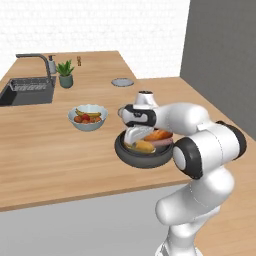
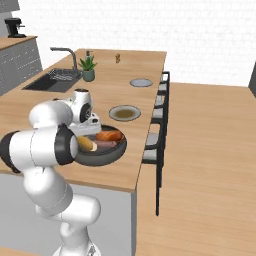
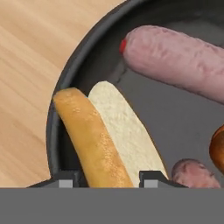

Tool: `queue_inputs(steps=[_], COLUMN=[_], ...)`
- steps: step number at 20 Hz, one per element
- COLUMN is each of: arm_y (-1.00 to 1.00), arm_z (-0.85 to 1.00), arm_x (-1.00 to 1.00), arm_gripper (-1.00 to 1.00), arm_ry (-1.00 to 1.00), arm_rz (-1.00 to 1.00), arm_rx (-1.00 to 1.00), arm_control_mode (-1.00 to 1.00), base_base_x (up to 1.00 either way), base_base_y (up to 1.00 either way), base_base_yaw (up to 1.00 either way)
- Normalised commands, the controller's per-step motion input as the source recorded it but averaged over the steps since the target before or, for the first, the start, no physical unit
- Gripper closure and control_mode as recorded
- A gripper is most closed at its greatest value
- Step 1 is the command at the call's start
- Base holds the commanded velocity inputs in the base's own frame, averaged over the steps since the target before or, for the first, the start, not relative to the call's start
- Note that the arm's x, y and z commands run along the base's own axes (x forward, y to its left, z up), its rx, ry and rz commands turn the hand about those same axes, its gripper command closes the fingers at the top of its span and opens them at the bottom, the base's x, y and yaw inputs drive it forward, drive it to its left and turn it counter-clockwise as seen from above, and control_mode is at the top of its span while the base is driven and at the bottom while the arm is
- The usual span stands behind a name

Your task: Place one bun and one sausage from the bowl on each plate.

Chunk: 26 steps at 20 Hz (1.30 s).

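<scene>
In the hand view the golden bun (image 3: 94,140) lies in the dark bowl (image 3: 65,83) near the counter's (image 1: 45,150) front edge, its long axis running between the part-closed jaws; whether they pinch it I cannot tell.

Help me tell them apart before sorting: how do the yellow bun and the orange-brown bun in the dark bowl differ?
The yellow bun is golden with a pale cut face showing; the orange-brown bun is darker and redder. The yellow bun lies by the bowl rim, between the gripper's fingers; the orange-brown bun lies apart, across the bowl. Both are elongated rolls in the same bowl.
</scene>
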Motion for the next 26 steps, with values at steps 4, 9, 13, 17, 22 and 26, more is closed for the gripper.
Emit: queue_inputs(steps=[4,9,13,17,22,26], arm_y=[0.2,0.11,-0.3,-0.84,-0.79,-0.51], arm_z=[0.64,0.85,0.62,0.3,0.18,0.11], arm_x=[-0.27,-0.48,-0.79,-1.0,-0.81,-0.71], arm_gripper=[1.0,1.0,1.0,1.0,1.0,1.0], arm_ry=[0.0,0.02,0.07,-0.02,-0.16,-0.28], arm_rz=[0.0,-0.03,-0.11,-0.1,-0.07,-0.02], arm_rx=[0.04,0.0,-0.04,-0.01,-0.09,-0.08], arm_control_mode=[-1.0,-1.0,-1.0,-1.0,-1.0,-1.0], base_base_x=[0.0,0.0,0.0,0.0,0.0,0.0], base_base_y=[0.0,0.0,0.0,0.0,0.0,0.0], base_base_yaw=[0.0,0.0,0.0,0.0,0.0,0.0])
